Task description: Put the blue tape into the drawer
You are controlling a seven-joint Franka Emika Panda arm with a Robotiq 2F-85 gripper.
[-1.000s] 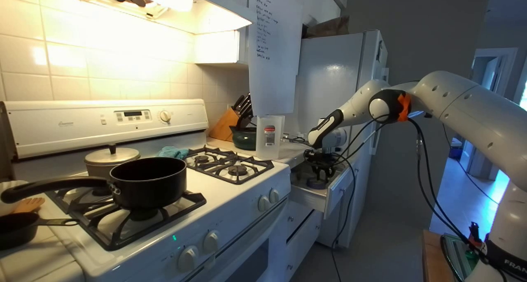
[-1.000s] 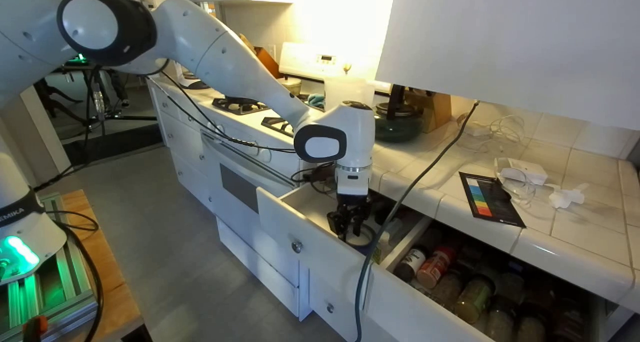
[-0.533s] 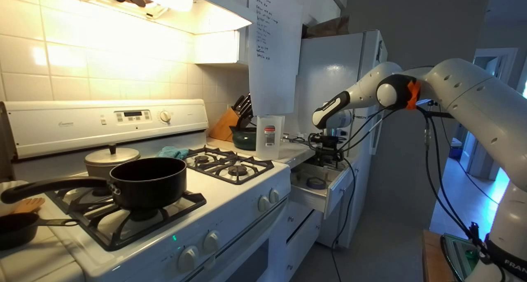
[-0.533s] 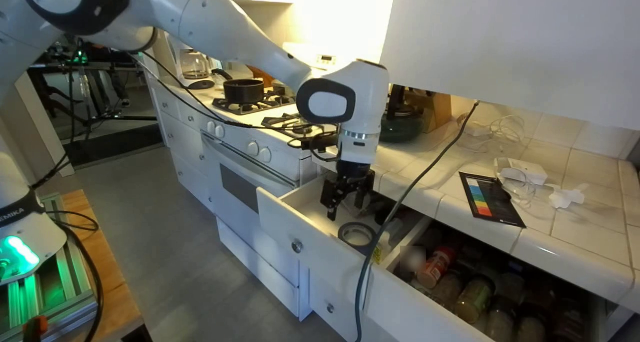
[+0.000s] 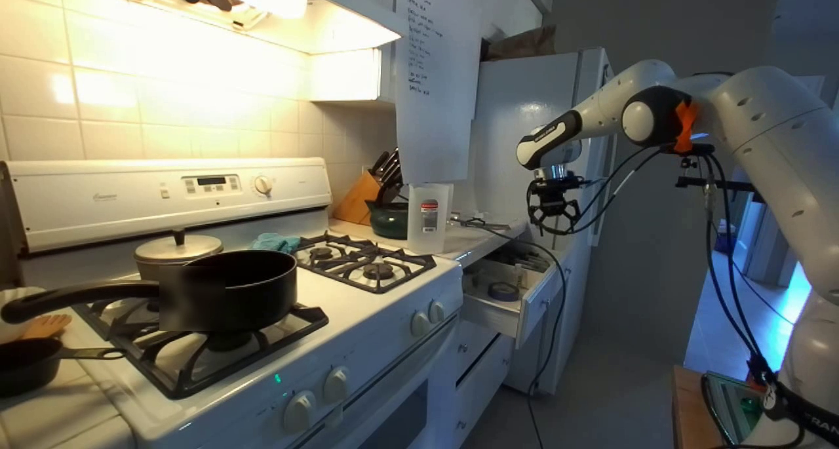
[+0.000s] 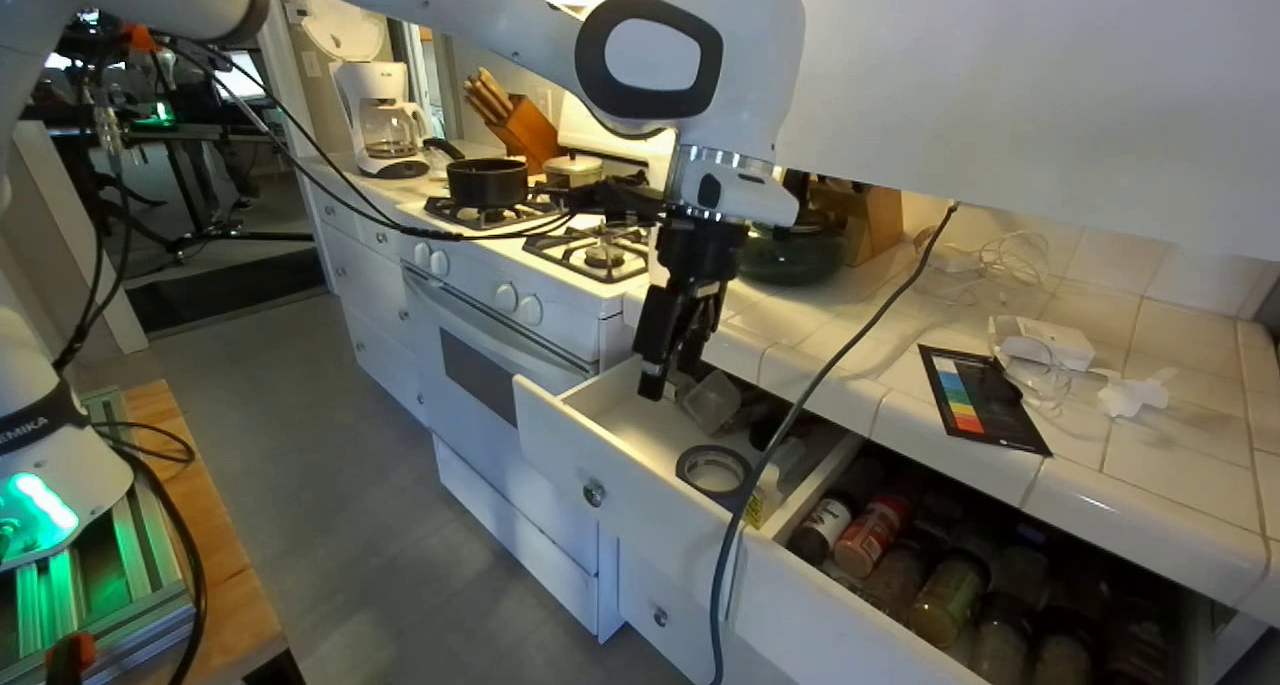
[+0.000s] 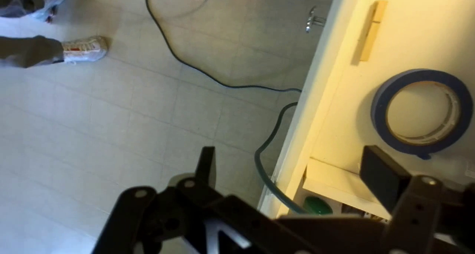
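The blue tape [image 7: 380, 109] lies flat on the bottom of the pulled-out drawer [image 7: 319, 79], near its front wall. Both exterior views show the roll too: the tape [image 6: 713, 451] rests behind the drawer's white front [image 6: 620, 490], and the same ring [image 5: 503, 297] sits low inside in an exterior view. My gripper [image 7: 291, 150] is open with its fingers wide apart and nothing held between them. It hangs above the drawer, clear of the tape, as the raised gripper [image 6: 672, 375] shows in an exterior view.
A clothespin [image 7: 373, 31] and a clear container [image 6: 710, 402] share the drawer. Several spice jars [image 6: 875, 535] fill the compartment beside it. A dark cable [image 6: 860, 335] crosses the drawer's front. The stove [image 5: 387, 311] stands alongside, and a person's shoe [image 7: 83, 49] shows on the floor.
The gripper has opened and let go of the tape, which stays put in the drawer. My arm has risen well up and back from the drawer.
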